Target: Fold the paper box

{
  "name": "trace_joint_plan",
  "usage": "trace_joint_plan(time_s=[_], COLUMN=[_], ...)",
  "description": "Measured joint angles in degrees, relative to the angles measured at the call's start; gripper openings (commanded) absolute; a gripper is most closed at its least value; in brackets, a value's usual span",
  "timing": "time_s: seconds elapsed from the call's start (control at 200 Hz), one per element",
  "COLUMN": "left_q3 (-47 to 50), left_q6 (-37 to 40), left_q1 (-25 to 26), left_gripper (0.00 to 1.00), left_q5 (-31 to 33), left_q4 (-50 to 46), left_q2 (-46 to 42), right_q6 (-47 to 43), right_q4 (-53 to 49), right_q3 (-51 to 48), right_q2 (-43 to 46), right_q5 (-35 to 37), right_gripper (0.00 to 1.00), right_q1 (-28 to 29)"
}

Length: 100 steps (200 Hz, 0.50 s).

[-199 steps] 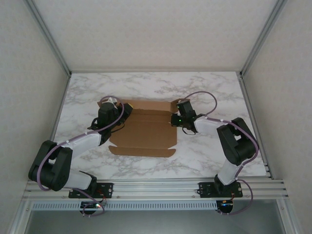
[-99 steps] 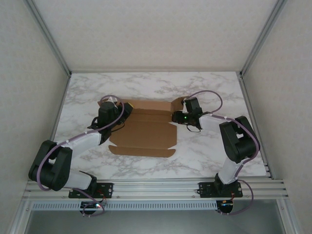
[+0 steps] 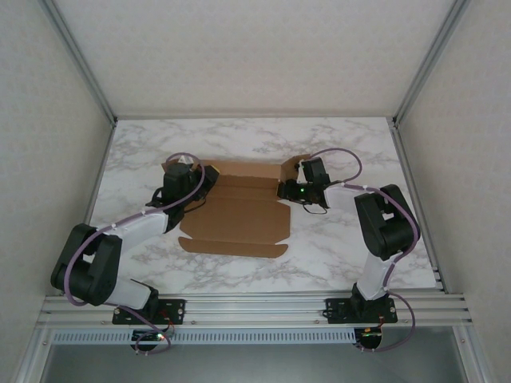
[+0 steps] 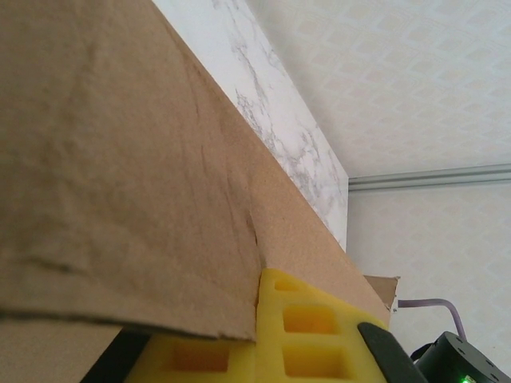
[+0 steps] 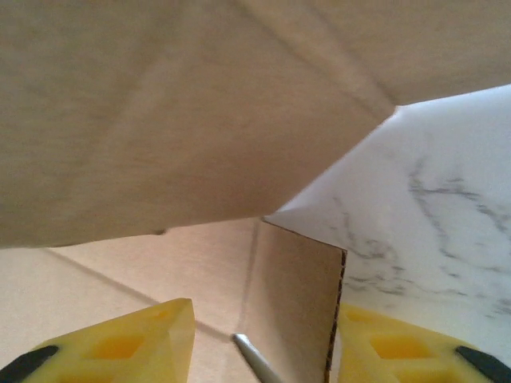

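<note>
The paper box (image 3: 235,217) is a brown die-cut cardboard sheet lying mid-table, with its back flaps raised at both far corners. My left gripper (image 3: 201,182) is at the sheet's far left corner. In the left wrist view its yellow fingers (image 4: 311,319) meet, with a cardboard flap (image 4: 120,159) caught in the seam between them. My right gripper (image 3: 283,191) is at the far right corner and stands open (image 5: 267,311). A short upright flap (image 5: 295,303) stands between its fingers, close to the right one, and a larger panel (image 5: 160,120) hangs overhead.
The marble table (image 3: 335,247) is walled by white panels and aluminium posts (image 3: 80,60). A metal rail (image 3: 255,307) carrying both arm bases runs along the near edge. Purple cables loop over both wrists. Bare marble lies around the sheet on every side.
My right gripper has opened and shifted slightly at the far right corner flap. The left arm has edged a little along the left flap, still shut.
</note>
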<state>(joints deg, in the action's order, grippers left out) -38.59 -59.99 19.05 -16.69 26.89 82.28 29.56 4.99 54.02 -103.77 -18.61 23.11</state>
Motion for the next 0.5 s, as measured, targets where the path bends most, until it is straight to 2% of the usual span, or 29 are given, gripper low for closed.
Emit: trace_joint_plan(time_s=[0.225,0.501], left_q3=[-0.3,-0.4], left_q6=[0.0,-0.2], left_q1=[0.0,0.0], left_gripper=[0.00,0.00], left_q5=[0.0,0.0], left_q4=[-0.2,-0.2], left_q2=[0.1,0.4], right_q6=[2.7,3.8], right_q4=[3.0,4.2], right_q3=[0.0,1.2], right_q2=[-0.1,-3.4], right_q5=[-5.0,-7.2], right_gripper=[0.43,0.44], right_q1=[0.0,0.4])
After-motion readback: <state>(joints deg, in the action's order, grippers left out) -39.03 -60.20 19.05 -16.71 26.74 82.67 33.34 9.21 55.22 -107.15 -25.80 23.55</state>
